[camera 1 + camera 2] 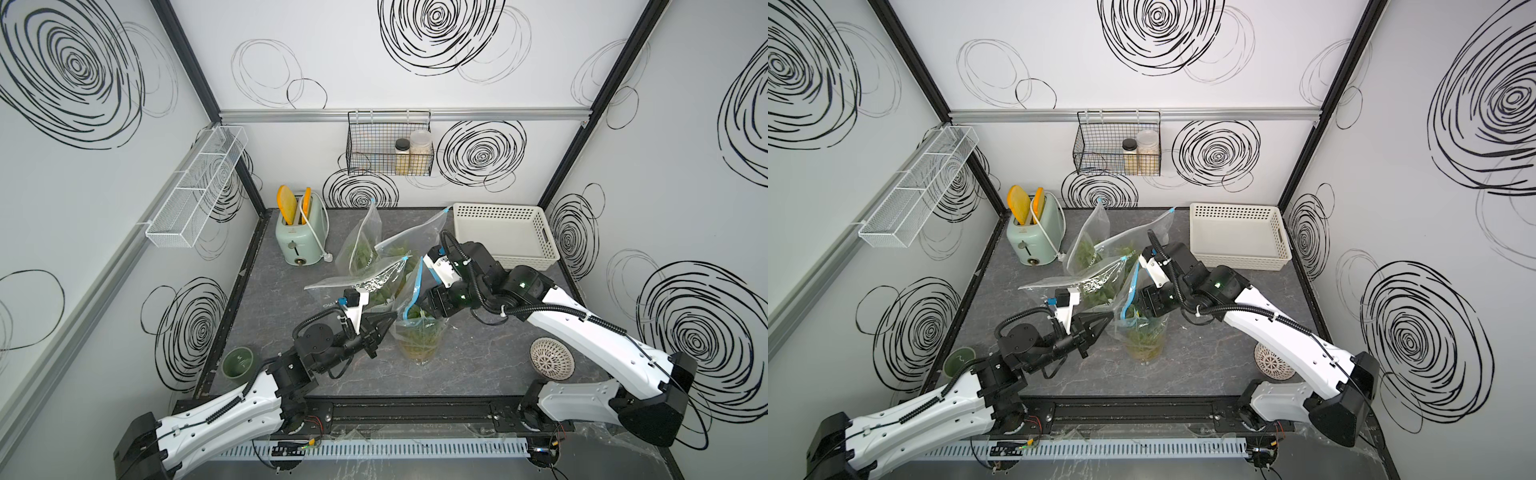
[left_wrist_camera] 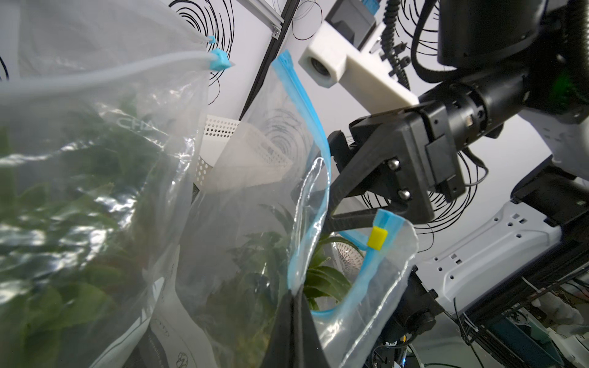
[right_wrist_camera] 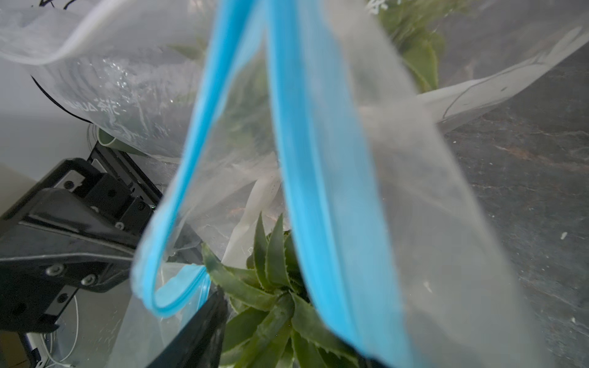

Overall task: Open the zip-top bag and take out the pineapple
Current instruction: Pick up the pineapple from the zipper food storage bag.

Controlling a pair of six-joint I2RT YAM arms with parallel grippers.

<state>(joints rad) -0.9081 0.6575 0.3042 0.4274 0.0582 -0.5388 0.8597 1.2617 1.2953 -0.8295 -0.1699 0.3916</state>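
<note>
Item: zip-top bag (image 1: 409, 291), clear with a blue zip track (image 2: 314, 127) and a yellow slider (image 2: 377, 237); it stands upright near the middle front of the grey counter (image 1: 478, 374), its mouth parted into a loop. Contents: one pineapple (image 1: 417, 347), upright at the bottom of the bag, its green crown (image 3: 274, 286) showing through the opening. Left claw (image 1: 390, 319): clamped tight on the bag's rim at the side nearer the left arm, pinching film and zip track together. Right claw (image 2: 334, 204): reaches into the mouth from the opposite side, jaws spread apart, with the crown between and below the fingers; it grips nothing. Adjacent: three more clear bags (image 1: 361, 245) of green contents, leaning together just behind the task bag. Also on the counter: a mint toaster (image 1: 300, 232) with orange slices in its slots at the back left, a white perforated basket (image 1: 505, 235) at the back right, a green cup (image 1: 237, 362) at the front left, and a perforated bowl (image 1: 552, 358) by the right arm.
</note>
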